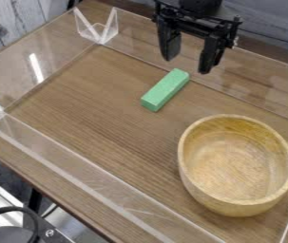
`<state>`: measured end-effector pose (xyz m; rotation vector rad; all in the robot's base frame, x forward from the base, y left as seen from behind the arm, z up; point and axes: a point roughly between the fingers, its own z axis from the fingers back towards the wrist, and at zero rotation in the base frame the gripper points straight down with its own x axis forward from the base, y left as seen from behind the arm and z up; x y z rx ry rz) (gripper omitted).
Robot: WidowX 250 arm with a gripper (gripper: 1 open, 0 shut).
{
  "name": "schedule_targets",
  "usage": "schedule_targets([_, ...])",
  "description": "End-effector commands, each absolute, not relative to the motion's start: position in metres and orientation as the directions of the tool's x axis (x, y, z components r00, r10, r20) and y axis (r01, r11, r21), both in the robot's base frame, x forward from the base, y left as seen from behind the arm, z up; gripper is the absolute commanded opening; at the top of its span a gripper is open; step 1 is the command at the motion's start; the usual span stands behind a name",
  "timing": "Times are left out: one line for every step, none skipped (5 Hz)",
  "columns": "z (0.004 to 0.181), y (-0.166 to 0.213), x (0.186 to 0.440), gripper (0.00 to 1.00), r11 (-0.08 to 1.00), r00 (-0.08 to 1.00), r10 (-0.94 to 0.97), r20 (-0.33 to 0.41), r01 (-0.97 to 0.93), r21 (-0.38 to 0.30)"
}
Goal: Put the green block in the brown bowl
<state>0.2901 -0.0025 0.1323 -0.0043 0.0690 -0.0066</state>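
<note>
The green block [165,89] lies flat on the wooden tabletop, its long side running diagonally from lower left to upper right. My gripper [189,59] hangs just beyond and slightly right of the block's far end, fingers pointing down and spread open with nothing between them. The brown bowl [237,162] sits at the near right, upright and with nothing in it, well apart from the block.
Clear acrylic walls [57,142] fence the wooden table [83,104] on the left and near sides. A clear plastic bracket [95,27] stands at the far left corner.
</note>
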Motion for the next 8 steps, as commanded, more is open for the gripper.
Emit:
schedule_targets([0.121,0.004,0.291,1.0,0.999,0.995,-0.052,-0.088,0.052,0.004])
schedule_targets([0.102,0.011,0.289,1.0,0.996,0.989,-0.089,-0.115,0.091,0.014])
schedule_targets([0.088,0.018,0.29,1.0,0.988,0.982,-0.154,-0.113,0.156,0.013])
schedule_targets([0.08,0.025,0.296,1.0,0.978,0.973,-0.208,-0.101,0.21,0.009])
schedule_targets([0.074,0.03,0.302,1.0,0.971,0.967,-0.237,-0.089,0.239,0.01])
schedule_targets([0.068,0.033,0.308,1.0,0.967,0.965,-0.252,-0.074,0.253,0.01])
schedule_targets([0.063,0.035,0.311,1.0,0.966,0.964,-0.257,-0.064,0.258,0.012])
schedule_targets([0.058,0.036,0.314,1.0,0.967,0.965,-0.254,-0.062,0.255,0.009])
